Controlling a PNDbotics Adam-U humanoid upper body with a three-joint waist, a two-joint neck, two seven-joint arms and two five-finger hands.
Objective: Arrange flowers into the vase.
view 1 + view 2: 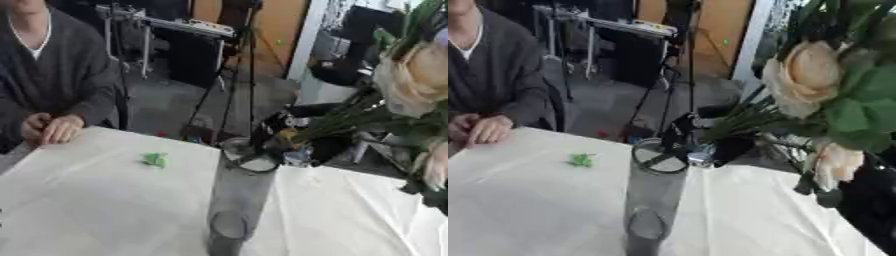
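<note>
A tall clear glass vase stands upright on the white-covered bench, near the front edge at the middle. At the right side a bunch of flowers with cream blooms and green leaves hangs in the air close to the camera, its stems slanting down to the left toward the vase's rim, where my black right gripper holds them. Farther back a small green scrap lies on the bench.
</note>
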